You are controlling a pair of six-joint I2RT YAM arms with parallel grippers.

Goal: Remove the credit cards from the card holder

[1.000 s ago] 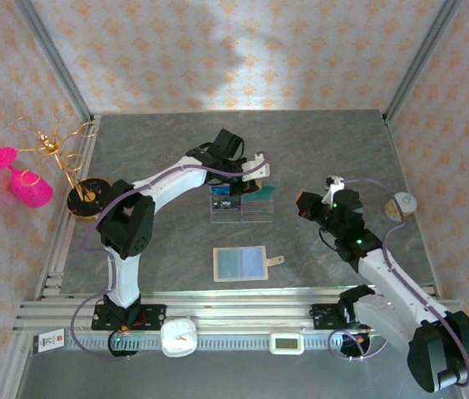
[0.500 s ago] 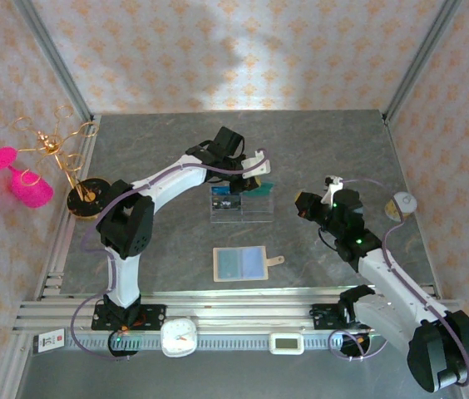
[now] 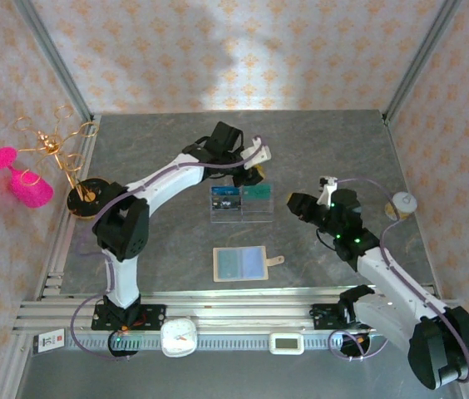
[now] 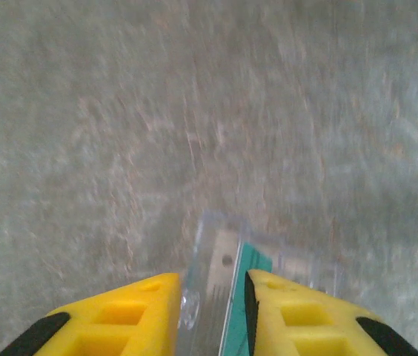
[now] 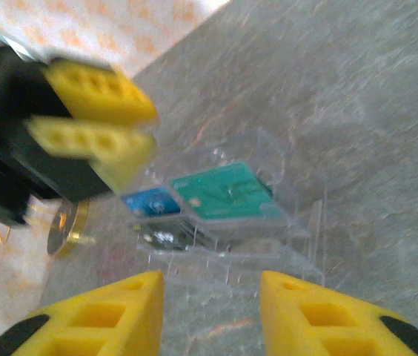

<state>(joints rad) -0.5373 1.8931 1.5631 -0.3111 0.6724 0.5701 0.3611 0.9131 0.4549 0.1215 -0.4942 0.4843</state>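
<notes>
Three cards rest in the clear tray (image 3: 241, 216): a teal card (image 5: 227, 193) in its right half and a blue card (image 5: 150, 202) and a black one in its left, as seen from overhead. Left gripper (image 4: 213, 285): above the tray's far edge, over the teal card, yellow fingers parted and gripping nothing. Right gripper (image 5: 210, 278): just right of the tray, fingers spread and empty. Card holder (image 3: 240, 263): lying unfolded on the tray's near side, apart from it, pale slots up.

There is a thin green plastic card (image 5: 227, 191), a thin blue plastic card (image 5: 150, 202), a tan folding wallet (image 3: 240, 263) with pale blue inside, and a flat stone table (image 3: 326, 141), grey with streaks.
</notes>
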